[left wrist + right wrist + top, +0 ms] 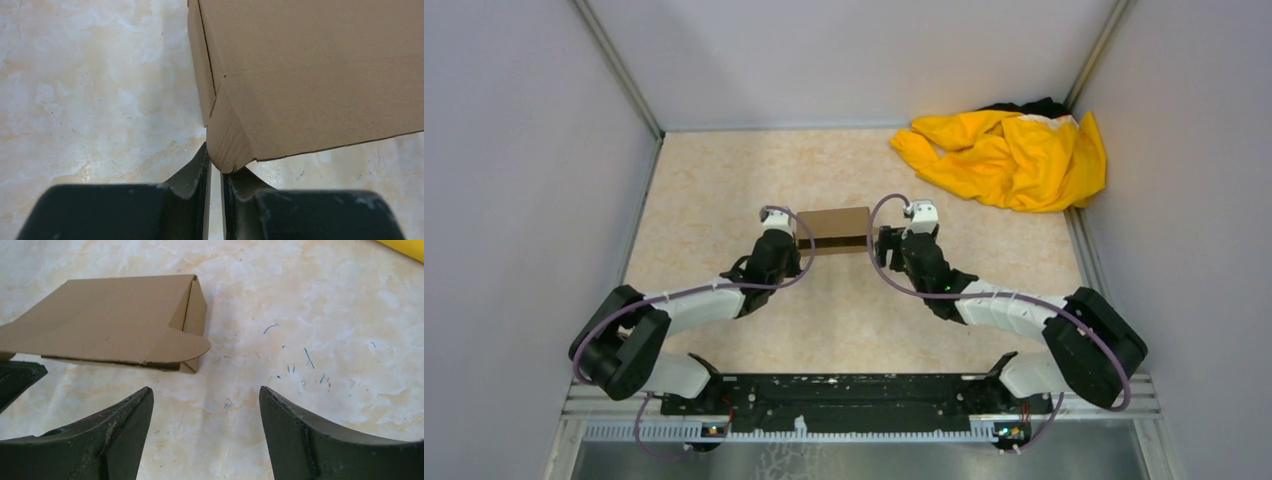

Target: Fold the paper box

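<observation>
Found the paper box (pixel 834 229) in the middle of the table (pixel 724 180), between both grippers. Saw the right gripper (pixel 205 392) wide open, holding nothing, near one end. Saw the left gripper (pixel 216 167) narrow, a thin slit, round flap (pixel 227 145) right at its tips; could not tell if pinched. Might have let that flap spring back by letting go early, or bumped the light box away.

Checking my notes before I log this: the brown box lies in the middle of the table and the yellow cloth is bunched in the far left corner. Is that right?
Not quite: the side is wrong. The box lies in the middle of the table and the cloth is bunched in the far right corner, as the top view shows.
</observation>
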{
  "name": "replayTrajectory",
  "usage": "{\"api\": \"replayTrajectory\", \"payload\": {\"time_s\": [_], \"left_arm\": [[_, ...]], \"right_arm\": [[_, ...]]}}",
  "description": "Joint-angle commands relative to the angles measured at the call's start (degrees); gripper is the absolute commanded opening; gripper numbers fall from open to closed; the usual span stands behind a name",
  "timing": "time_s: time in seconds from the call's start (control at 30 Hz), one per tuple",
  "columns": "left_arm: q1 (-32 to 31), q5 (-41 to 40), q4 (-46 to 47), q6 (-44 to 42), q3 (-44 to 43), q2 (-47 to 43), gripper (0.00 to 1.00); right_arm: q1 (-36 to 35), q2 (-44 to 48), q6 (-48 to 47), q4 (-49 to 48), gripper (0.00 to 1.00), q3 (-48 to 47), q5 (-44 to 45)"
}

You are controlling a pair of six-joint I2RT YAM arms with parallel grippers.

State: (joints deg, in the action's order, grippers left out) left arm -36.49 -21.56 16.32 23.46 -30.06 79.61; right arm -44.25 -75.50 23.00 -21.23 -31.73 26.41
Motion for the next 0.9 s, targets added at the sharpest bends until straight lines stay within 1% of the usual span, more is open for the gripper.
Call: {"api": "replayTrajectory", "payload": {"time_s": [0.0,0.13,0.27,0.43,0.5,0.6,0.7,0.73,0.87], "left_arm": [[0.3,0.4,-1.0,-0.7,-2.1,-0.8,0.17],[0.3,0.6,-1.2,-1.0,-2.1,-1.0,0.17],[0.2,0.9,-1.3,-1.5,-2.4,-0.9,0.18],[0.2,1.2,-1.3,-1.8,-2.5,-0.9,0.20],[0.3,2.1,-1.2,-2.0,-2.5,-0.8,0.25],[0.3,3.0,-1.7,-2.2,-2.6,-1.0,0.31],[0.3,3.2,-3.2,-2.7,-3.0,-1.3,0.36],[0.2,3.1,-4.5,-2.5,-3.5,-1.2,0.38],[0.3,4.8,-8.8,-2.1,-5.0,-0.7,0.40]], "right_arm": [[-0.1,4.3,-1.1,0.0,0.76,0.5,-4.3],[0.0,8.3,-1.8,1.9,0.71,-2.2,-5.0],[1.6,6.6,-3.1,7.2,0.69,-10.9,-7.8],[6.1,-4.7,-3.3,16.6,0.67,-26.1,-18.4],[7.3,-11.4,-3.4,20.4,0.66,-32.5,-22.5],[7.8,-18.7,-3.9,25.2,0.64,-38.1,-28.2],[7.8,-23.3,-3.9,28.1,0.62,-39.7,-30.9],[7.8,-24.0,-3.6,27.9,0.61,-39.1,-31.5],[7.8,-25.1,-2.8,26.1,0.60,-35.0,-32.1]]}}
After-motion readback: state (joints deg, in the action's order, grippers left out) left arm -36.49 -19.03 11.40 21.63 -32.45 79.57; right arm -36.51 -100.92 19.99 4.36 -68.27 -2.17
